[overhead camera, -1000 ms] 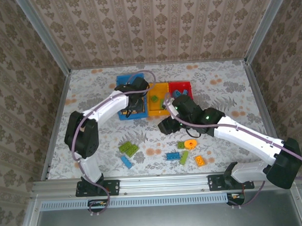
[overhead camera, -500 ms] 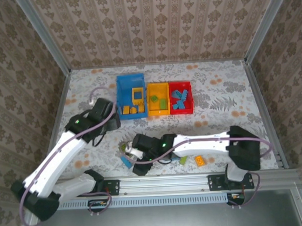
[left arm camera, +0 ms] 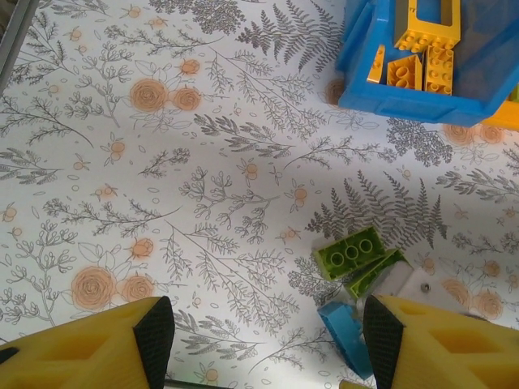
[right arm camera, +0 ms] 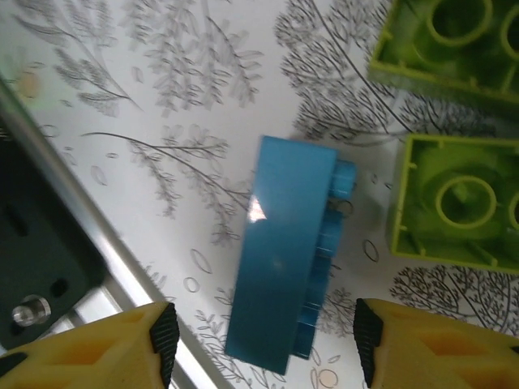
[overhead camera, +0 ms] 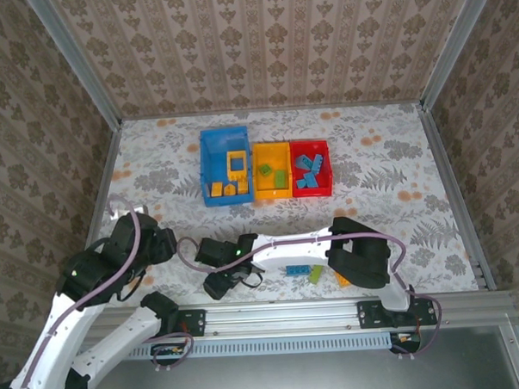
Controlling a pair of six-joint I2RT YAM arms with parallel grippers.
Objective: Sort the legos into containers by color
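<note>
Down at the near edge of the desk (overhead camera: 396, 154), the right hand (right arm camera: 261, 334) now hangs low over a blue brick (right arm camera: 284, 259) that lies on its side just beside two lime green bricks (right arm camera: 454, 203) — a second ago it was up by the red bin (overhead camera: 329, 167). It stands spread to either side of the brick, not yet clenched. The left hand (left arm camera: 263, 344) has pulled back from the blue bin (left arm camera: 422, 101) to the left side, released and empty. A fresh pick seems to be starting — other blue bricks (overhead camera: 308, 168) already lie in the red bin, so this one likely belongs there.
</note>
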